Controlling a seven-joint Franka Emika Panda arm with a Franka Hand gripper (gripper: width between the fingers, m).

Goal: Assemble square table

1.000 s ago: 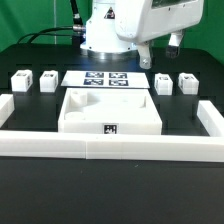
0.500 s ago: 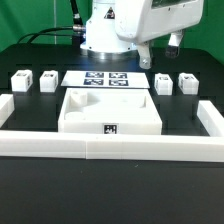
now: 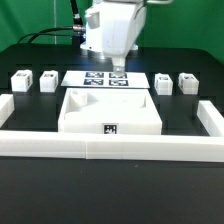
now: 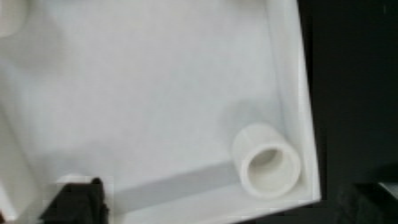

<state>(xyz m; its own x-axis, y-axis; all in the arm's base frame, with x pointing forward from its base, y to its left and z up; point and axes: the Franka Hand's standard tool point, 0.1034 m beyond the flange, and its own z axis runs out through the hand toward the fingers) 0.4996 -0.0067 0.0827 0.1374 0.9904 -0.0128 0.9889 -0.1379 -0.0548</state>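
Square table (image 3: 100, 118) within border wall (image 3: 110, 148)

A black table (image 3: 110, 195) carries everything in the scene. On it a long low white wall (image 3: 110, 148) runs across the front, and at each end a short piece turns toward the back. Farther back, a flat white marker board (image 3: 85, 78) with black-and-white tags lies on the table. A black cable (image 3: 45, 35) curves at the back, on the exterior view's left.
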